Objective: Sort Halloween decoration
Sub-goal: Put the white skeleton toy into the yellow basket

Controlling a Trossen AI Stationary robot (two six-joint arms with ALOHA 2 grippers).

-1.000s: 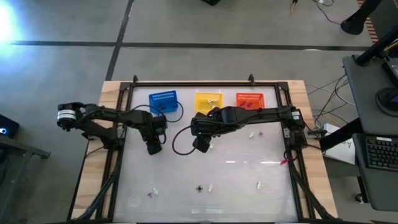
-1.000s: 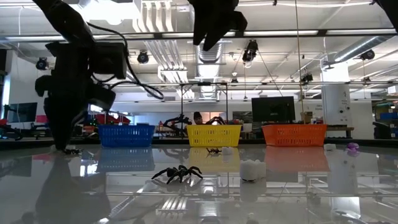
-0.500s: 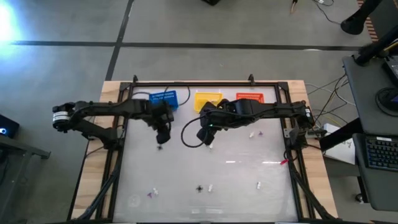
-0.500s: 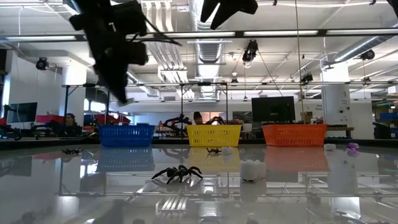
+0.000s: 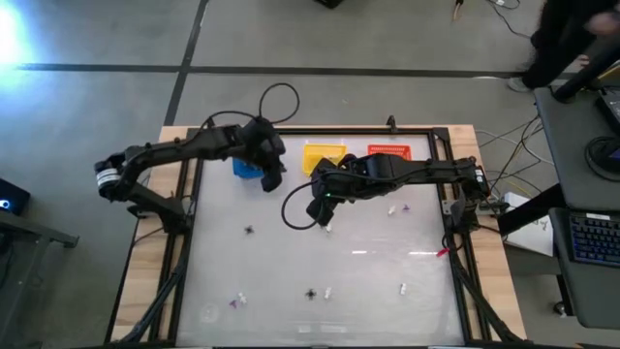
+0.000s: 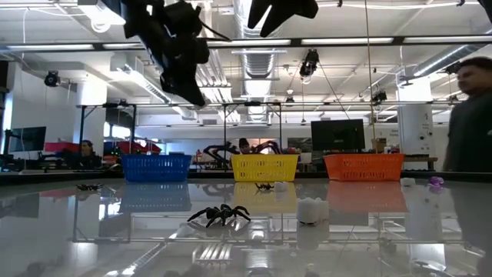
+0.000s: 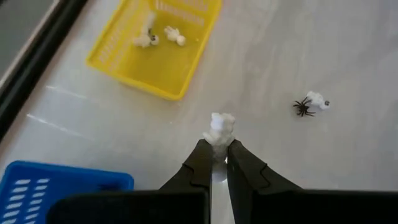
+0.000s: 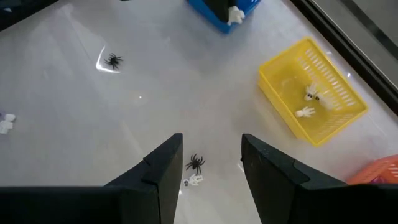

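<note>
My left gripper (image 7: 216, 149) hangs in the air between the blue basket (image 5: 247, 167) and the yellow basket (image 5: 323, 155), shut on a small whitish trinket (image 7: 221, 124); the right wrist view also shows that trinket (image 8: 235, 14). My right gripper (image 8: 211, 155) hovers open over the table's middle (image 5: 323, 218), holding nothing. Below it a black spider (image 8: 196, 163) and a whitish piece (image 8: 194, 180) lie on the table. Another spider (image 5: 249, 231) lies left of centre. Three whitish pieces (image 7: 158, 36) lie inside the yellow basket. My left gripper pinches the whitish trinket by its lower end (image 7: 217, 142) between its two fingertips. The rest of the trinket sticks out beyond the tips. The fingers slant downward from above, and the trinket is lifted clear of the table.
An orange basket (image 5: 389, 152) stands right of the yellow one at the far edge. More trinkets lie near the front edge: a purple one (image 5: 235, 301), a spider (image 5: 311, 293), whitish ones (image 5: 328, 292) (image 5: 402, 288). Others (image 5: 395, 208) lie at the right. A person (image 6: 469, 115) stands beyond the table.
My left gripper has risen from the table beside the left spider and swung toward the far edge, ending between the blue and yellow baskets, staying shut. That spider stays where it was. My right gripper rose a little, then kept still.
</note>
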